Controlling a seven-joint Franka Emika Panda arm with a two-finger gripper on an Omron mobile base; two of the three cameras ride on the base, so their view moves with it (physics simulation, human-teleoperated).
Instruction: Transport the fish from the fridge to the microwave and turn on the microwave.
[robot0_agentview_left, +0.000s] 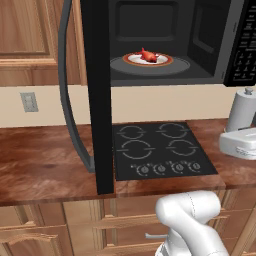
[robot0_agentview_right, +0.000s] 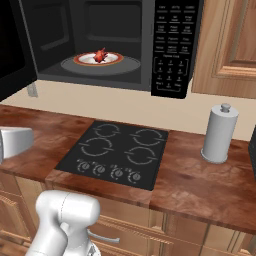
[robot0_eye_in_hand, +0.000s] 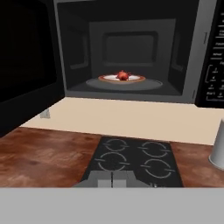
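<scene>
The fingers show in the hand view only as small grey tips at the bottom edge, close together with a thin slit between them and nothing held; whether they are fully closed I cannot tell. Ahead of them lies the black cooktop set into the reddish wood table. Above it, at 12 o'clock, the microwave stands open, its door swung out to the left. Inside, the fish is small and bright red-orange, lying on a white plate with an orange rim, which rests on the round grey turntable in the middle of the cavity. The keypad is at 3 o'clock from the cavity. On the table at the cooktop's right stands a grey cylinder with a knob.
</scene>
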